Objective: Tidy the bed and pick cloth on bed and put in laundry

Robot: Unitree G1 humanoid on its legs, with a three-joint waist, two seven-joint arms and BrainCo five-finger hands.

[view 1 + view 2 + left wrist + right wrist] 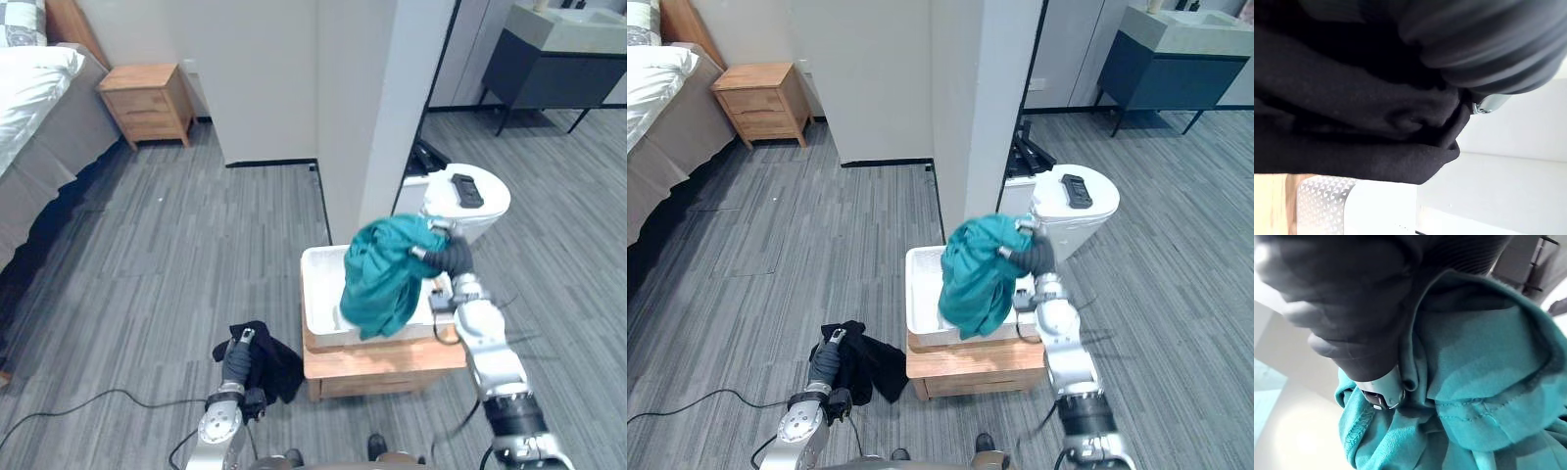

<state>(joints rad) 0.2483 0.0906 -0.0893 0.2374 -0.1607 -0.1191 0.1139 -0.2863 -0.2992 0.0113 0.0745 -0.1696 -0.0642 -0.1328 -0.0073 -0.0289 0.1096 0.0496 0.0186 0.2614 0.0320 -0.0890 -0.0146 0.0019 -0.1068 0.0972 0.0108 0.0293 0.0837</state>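
Evidently the job is somewhere past its middle: the carrying looks done, the dropping does not. The right hand [453,257] hangs over the white laundry bin [318,294], which stands on a low wooden surface [382,360] directly in front of the robot. Its fingers [1382,392] are curled into a teal cloth [387,276], which is bunched at the top and drapes down so that its lower folds reach the bin's near rim. Whether the hem touches the inside of the bin I cannot tell.

The left hand [238,358] is low at the robot's left side, beside the wooden surface and apart from the bin. Its fingers are closed on a black cloth [279,370] that hangs beneath it in a crumpled wad.

The bed [34,88] lies well apart at the far left, with its white duvet [29,73] on top. Too little of it is visible to judge whether it has been tidied or whether any clothing remains there.

What seems left is to let the teal cloth fall into the bin, then bring the black cloth over the rim and release it too.
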